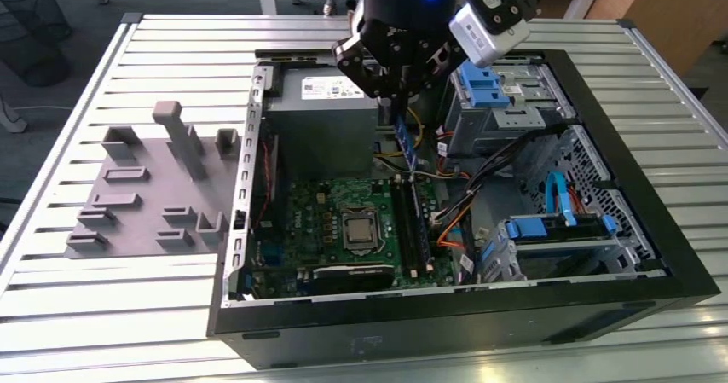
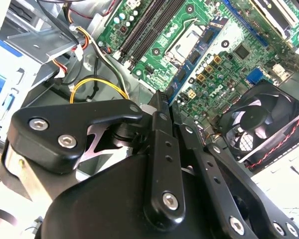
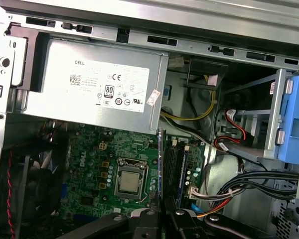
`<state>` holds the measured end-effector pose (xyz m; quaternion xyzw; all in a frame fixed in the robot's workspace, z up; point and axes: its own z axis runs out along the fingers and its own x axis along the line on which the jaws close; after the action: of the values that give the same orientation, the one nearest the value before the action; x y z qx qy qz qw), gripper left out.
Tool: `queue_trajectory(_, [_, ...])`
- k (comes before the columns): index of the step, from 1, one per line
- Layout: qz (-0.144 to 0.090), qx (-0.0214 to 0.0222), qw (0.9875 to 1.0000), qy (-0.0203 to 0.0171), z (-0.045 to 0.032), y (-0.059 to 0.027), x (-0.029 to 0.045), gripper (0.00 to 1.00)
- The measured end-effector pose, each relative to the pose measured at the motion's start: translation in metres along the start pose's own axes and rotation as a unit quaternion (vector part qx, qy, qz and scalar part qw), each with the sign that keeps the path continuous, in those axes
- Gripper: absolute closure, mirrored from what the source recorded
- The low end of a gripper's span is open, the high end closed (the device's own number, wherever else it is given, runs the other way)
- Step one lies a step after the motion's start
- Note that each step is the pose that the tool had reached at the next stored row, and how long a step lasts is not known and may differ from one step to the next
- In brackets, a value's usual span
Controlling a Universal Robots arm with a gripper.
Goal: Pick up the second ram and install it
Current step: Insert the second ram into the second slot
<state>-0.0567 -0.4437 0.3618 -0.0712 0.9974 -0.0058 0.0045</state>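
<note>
The gripper [image 1: 393, 89] hangs over the open computer case [image 1: 637, 229], its jaws closed on the second ram [image 3: 161, 164], which they hold by one end. In the first wrist view the stick runs edge-on as a thin dark blade straight out from between the black fingers [image 3: 182, 219], pointing down toward the motherboard [image 3: 89, 164]. In the second wrist view the same stick [image 2: 182, 87] shows as a narrow strip beyond the finger tips, its blue-green edge aimed at the board below. In the exterior view the ram [image 1: 401, 136] hangs upright under the gripper, above the far end of the memory slots [image 1: 410, 221].

The stick lies just beside those slots [image 3: 177, 167], which sit between the processor socket [image 3: 129, 180] and the bundle of cables [image 3: 224, 191]; whether its lower edge touches a slot I cannot tell. The silver power supply [image 3: 89, 87] with its white label sits just beyond the board. A case fan [image 2: 259, 124] stands at the board's edge in the second wrist view.

Outside the case, on the slatted table [image 1: 91, 315] toward the exterior view's left, stands a gray fixture [image 1: 159, 187] of blocks and posts.
</note>
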Motion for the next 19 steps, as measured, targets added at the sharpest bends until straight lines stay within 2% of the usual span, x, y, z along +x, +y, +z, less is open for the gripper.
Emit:
queue_trajectory(8, [0.002,-0.0001,1.0,-0.0001,0.0002,0.0,0.0,0.86])
queue_trajectory(12, [0.014,0.0,0.9999,0.0001,0.0003,0.0,0.0,0.86])
queue_trajectory(17, [0.018,0.0,0.9998,0.0001,0.0003,0.0,0.0,0.86])
queue_trajectory(19, [0.029,0.0001,0.9996,0.0003,0.0003,0.0,0.0,0.86])
